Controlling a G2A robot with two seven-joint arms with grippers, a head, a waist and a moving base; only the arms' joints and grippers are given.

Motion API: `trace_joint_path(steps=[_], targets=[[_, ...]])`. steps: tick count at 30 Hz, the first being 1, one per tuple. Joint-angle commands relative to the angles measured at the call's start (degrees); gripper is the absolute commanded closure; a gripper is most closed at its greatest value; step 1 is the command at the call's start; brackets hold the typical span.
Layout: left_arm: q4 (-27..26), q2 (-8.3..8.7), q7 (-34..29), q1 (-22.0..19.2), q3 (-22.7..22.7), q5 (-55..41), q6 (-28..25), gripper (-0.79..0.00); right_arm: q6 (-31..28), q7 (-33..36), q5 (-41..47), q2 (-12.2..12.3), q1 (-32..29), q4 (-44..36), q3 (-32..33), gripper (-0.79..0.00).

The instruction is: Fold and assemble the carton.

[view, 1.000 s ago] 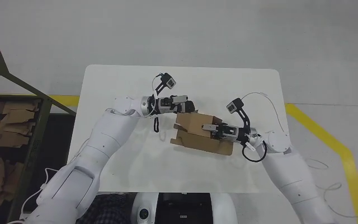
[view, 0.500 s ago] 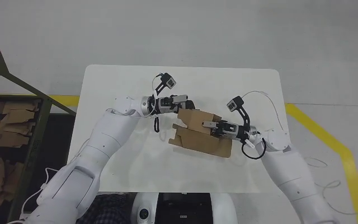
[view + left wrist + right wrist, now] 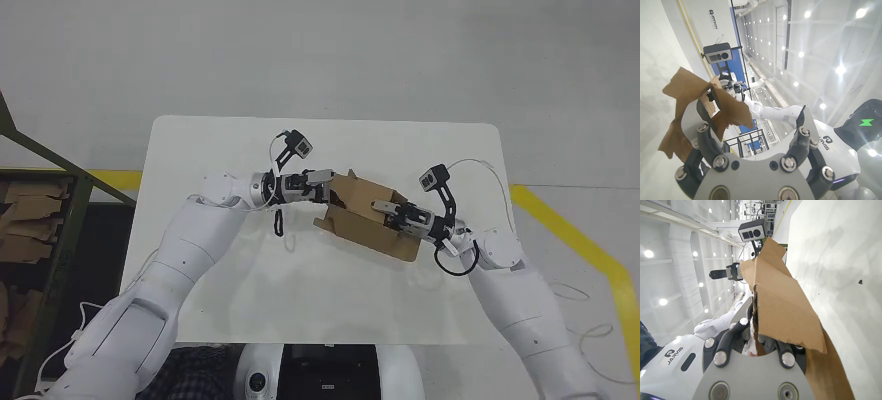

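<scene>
The brown cardboard carton (image 3: 352, 205) sits near the middle of the white tabletop (image 3: 220, 150), a little toward the robot's right and skewed to the tabletop's edges, caught between the two arms. Whether its underside rests on the surface or hangs just above it I cannot tell. The right end effector (image 3: 388, 210) reaches in over the carton's top and appears clamped on one upright wall; in the right wrist view the cardboard edge runs straight down between its fingers, one of which is hidden behind a loose panel. The left end effector (image 3: 327, 187) is at the opposite end with its jaws spread wide. One finger (image 3: 703, 113) is tucked inside the open end against an inner wall, and the other finger (image 3: 803, 121) stands clear in the air, so it grips nothing. The end flaps (image 3: 687, 83) splay outward, creased and ragged. I judge the step in hand to be squaring the sleeve open, with the right arm anchoring one wall and the left pushing from within. The task looks less than halfway done, since no flap is folded in yet. The next move calls for the left end effector to come out of the opening and press a flap inward while the right holds firm. A soft, worn wall could buckle or slip.
</scene>
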Motion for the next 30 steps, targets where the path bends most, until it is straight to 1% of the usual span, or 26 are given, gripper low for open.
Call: trace_joint_path(steps=[1,13,30], targets=[[-0.1,-0.02,0.0,0.1,0.1,0.1,0.0,-0.785,0.0,-0.9,0.2,-0.1,0.0,0.3,0.2,0.0],[-0.2,-0.1,-0.3,0.1,0.7,0.2,0.3,-0.785,-0.3,-5.5,-0.3,-0.4,0.1,1.4,0.8,0.0],[0.5,-0.61,-0.5,-0.4,2.0,0.1,0.5,-0.785,-0.6,-12.0,-1.2,-1.0,-0.6,0.0,1.1,0.0]])
